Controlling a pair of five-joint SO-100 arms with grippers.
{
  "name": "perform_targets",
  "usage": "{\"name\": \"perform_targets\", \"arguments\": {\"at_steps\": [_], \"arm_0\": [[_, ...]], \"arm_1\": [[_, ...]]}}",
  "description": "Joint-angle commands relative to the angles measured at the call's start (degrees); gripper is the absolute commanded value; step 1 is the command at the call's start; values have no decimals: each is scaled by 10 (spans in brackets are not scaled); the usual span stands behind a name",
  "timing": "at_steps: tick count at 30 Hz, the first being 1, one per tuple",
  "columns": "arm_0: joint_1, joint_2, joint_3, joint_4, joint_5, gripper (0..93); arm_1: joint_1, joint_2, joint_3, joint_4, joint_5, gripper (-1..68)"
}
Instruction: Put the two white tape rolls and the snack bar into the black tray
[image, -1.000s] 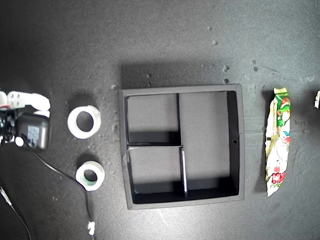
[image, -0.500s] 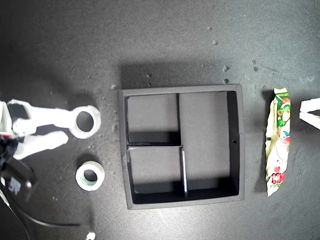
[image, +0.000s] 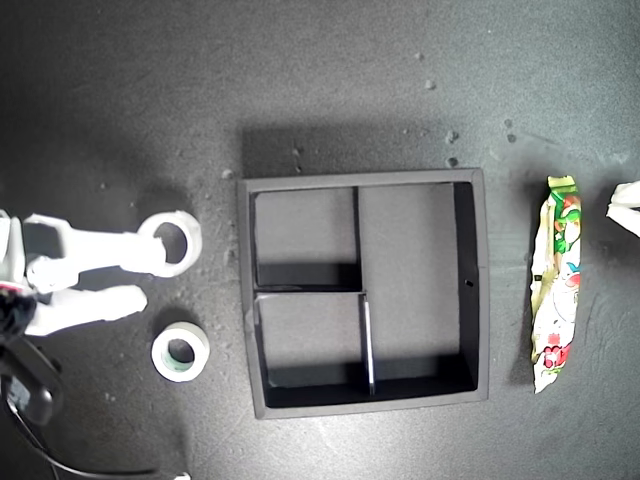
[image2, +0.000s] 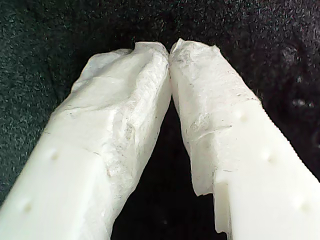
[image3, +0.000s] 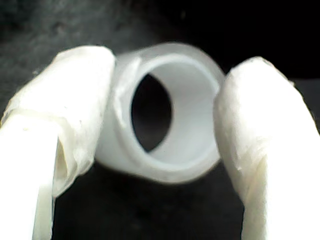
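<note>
My second gripper (image3: 167, 135) has its jaws apart, one on each side of the white roll (image3: 167, 112), which stands tilted between them. In this close view the roll is blurred, and I cannot tell if the pads (image3: 75, 110) press it or only touch it. In the exterior view this gripper (image: 150, 272) comes in from the left edge; one finger lies over the roll (image: 170, 243) and hides part of its ring, and the arm behind is cut off by the frame.

My first gripper (image2: 170, 50) has its tips together, with nothing between them, over the dark mat. In the exterior view only its white tip (image: 625, 205) shows at the right edge.

The second roll (image: 181, 351), with a greenish core, lies flat on the mat near the second gripper. The tray (image: 478, 290) sits in the middle. The bar (image: 556, 283) lies just beside its right wall in the exterior view, apart from it.
</note>
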Motion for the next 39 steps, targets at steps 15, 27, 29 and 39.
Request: {"name": "perform_targets", "arguments": {"at_steps": [15,27,29,39], "arm_0": [[-4,-571,-349,69,-40,176],[-45,-696,-359,23,-9,174],[-58,-722,-362,12,-6,147],[-69,-650,-379,27,-4,1]], "arm_1": [[-142,6,-78,-261,-642,122],[-279,-4,-125,-212,-799,221],[-279,-4,-120,-207,-802,239],[-231,-250,-326,-107,-846,255]]}}
